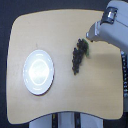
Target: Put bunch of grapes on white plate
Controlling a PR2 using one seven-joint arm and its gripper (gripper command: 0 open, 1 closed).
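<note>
A long bunch of dark purple grapes (77,56) with a green leaf at its upper end lies on the wooden table (60,100), right of the middle. The round white plate (38,71) rests flat toward the exterior view's left, a short gap away from the grapes, with nothing on it. My gripper (89,36) comes in from the upper right, its tip just above and to the right of the leaf end of the bunch. Its fingers are too blurred to tell whether they are open or shut, and nothing is visibly held.
The pale wooden table has rounded corners, and its left and top edges fall off to dark floor. My grey arm (112,30) covers the table's upper right corner. A dark strip (125,75) runs along the right edge.
</note>
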